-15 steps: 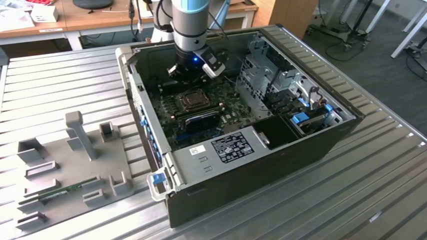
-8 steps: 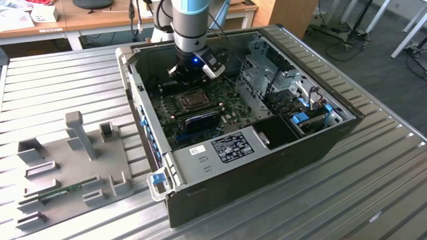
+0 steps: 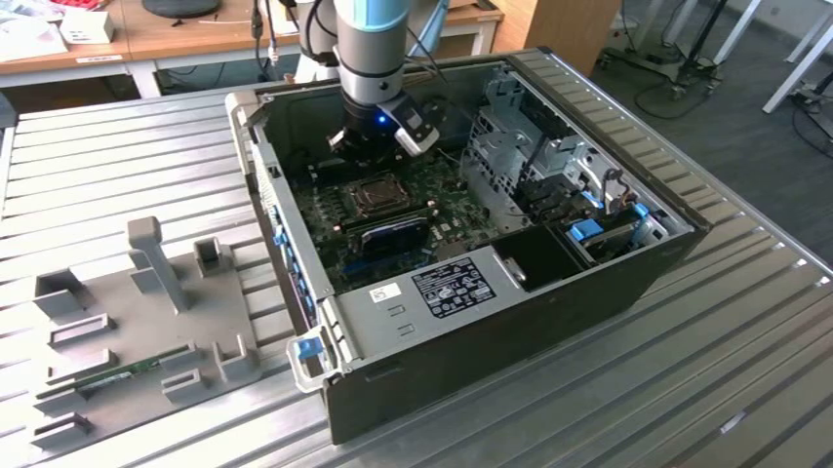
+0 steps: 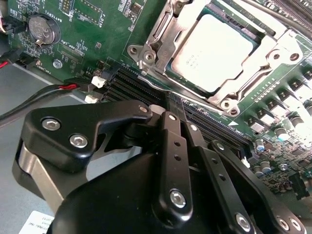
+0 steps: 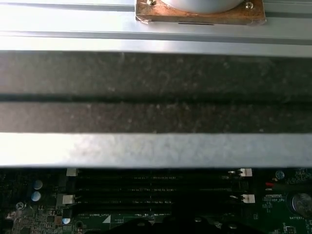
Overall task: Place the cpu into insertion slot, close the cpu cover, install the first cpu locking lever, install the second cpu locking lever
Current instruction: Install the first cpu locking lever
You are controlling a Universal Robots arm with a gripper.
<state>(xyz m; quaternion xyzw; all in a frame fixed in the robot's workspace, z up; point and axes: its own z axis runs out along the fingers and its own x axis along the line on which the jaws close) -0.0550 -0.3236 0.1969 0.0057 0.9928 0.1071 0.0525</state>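
cpu (image 4: pixel 214 53): seated in insertion slot (image 3: pixel 355 195), upper centre-left of exterior view, inside computer case (image 3: pixel 521 331) on worktop (image 3: pixel 131 156). cpu cover (image 4: pixel 273 46): lying closed around it. pincer (image 4: pixel 179 116): fingers together, empty, beside slot.

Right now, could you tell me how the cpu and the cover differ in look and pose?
The cpu is a solid, dull grey plate, while the cover is a shinier silvery frame with an open centre. The cpu sits in the middle, and the cover lies around it as a border. Both are square, metal and lie flat against the board.
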